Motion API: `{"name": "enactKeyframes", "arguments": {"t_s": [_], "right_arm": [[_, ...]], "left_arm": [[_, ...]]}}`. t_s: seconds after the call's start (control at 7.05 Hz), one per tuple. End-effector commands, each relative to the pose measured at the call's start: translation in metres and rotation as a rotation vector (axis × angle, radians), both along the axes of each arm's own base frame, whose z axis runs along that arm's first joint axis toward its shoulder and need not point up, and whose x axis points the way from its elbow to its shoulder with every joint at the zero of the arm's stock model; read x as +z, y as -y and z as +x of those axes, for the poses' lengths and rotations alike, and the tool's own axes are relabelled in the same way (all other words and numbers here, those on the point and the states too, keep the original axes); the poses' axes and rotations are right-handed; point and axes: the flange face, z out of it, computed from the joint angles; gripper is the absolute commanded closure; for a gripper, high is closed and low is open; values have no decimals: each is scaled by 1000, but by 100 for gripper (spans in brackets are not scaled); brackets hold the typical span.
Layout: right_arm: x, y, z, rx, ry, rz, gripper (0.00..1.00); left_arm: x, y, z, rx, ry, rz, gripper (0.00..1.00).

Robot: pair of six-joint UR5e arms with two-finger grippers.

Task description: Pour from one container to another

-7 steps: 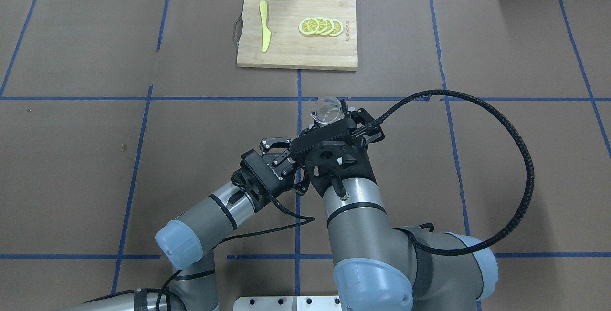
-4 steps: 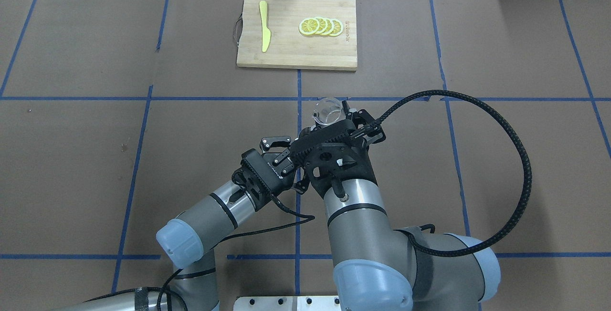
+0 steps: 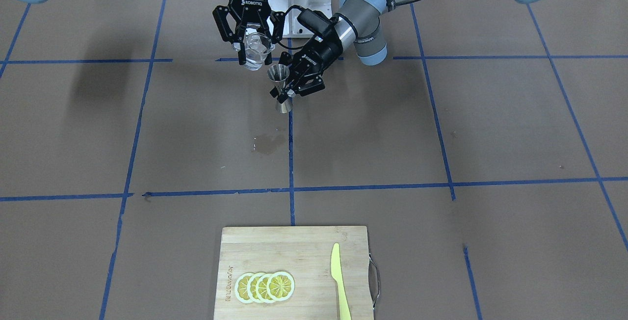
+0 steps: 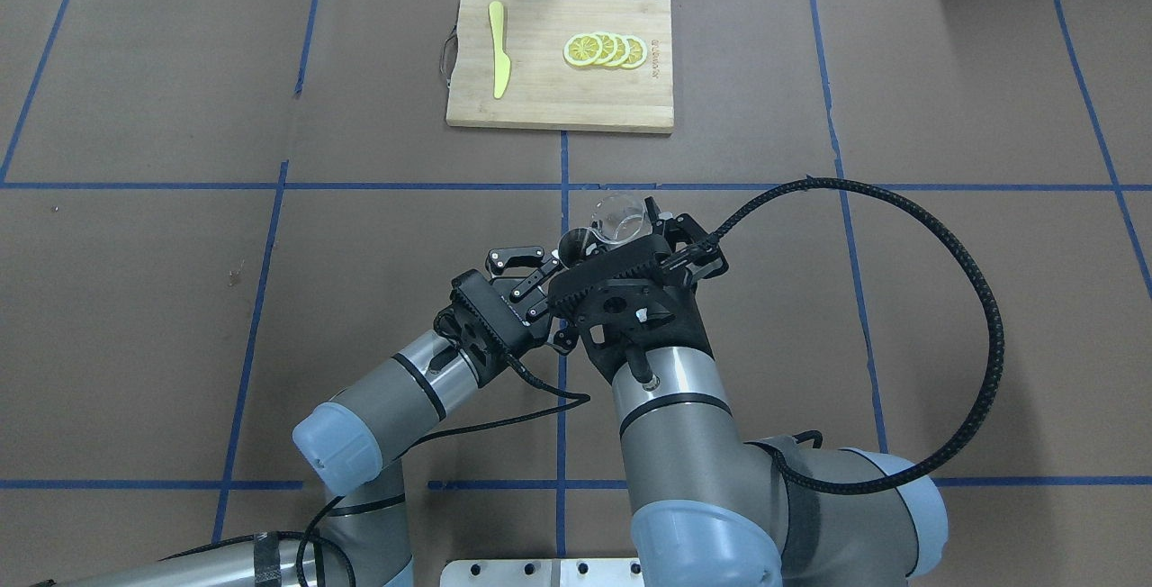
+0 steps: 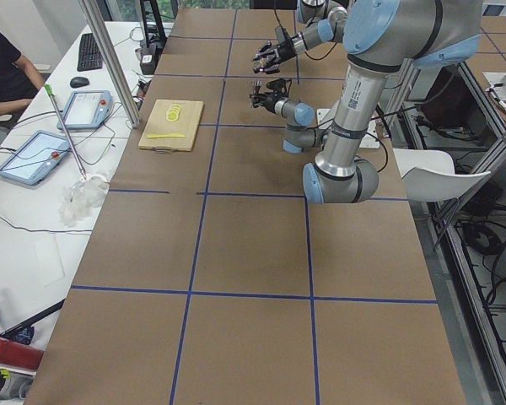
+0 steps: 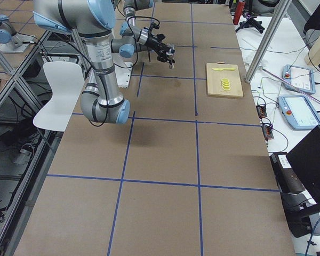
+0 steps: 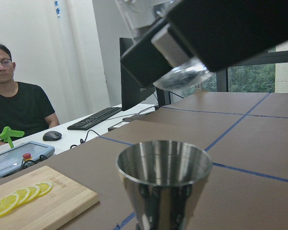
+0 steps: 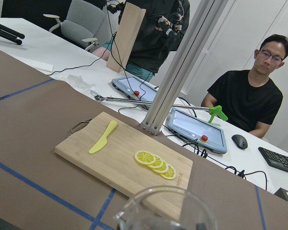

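Looking down from overhead, my right arm is hiding most of the steel jigger [image 4: 570, 243]; only its rim is peeking out. In the right wrist view the glass cup [image 8: 165, 211] is getting cut off at the bottom edge. The right end effector [image 3: 255, 55] is gripping the cup in the air, just beside and above the jigger. The left end effector [image 3: 284, 93] is squeezing the jigger's thin middle over the worktop [image 3: 441, 138]. I cannot tell if anything is sitting inside either one.
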Motion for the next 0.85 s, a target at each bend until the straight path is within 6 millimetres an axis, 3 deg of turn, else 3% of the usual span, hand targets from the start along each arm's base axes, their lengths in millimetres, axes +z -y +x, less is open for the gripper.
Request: {"name": "enactKeyframes", "arguments": {"t_s": [0.0,0.71], "right_arm": [[2,-3,-1,-4,-5,1,100],[0,-4,0,-21,-81,22,100]], "left_arm": [[0,5,4,-5,6,-1,100],[-3,9,2,-11,2,0,100]]}}
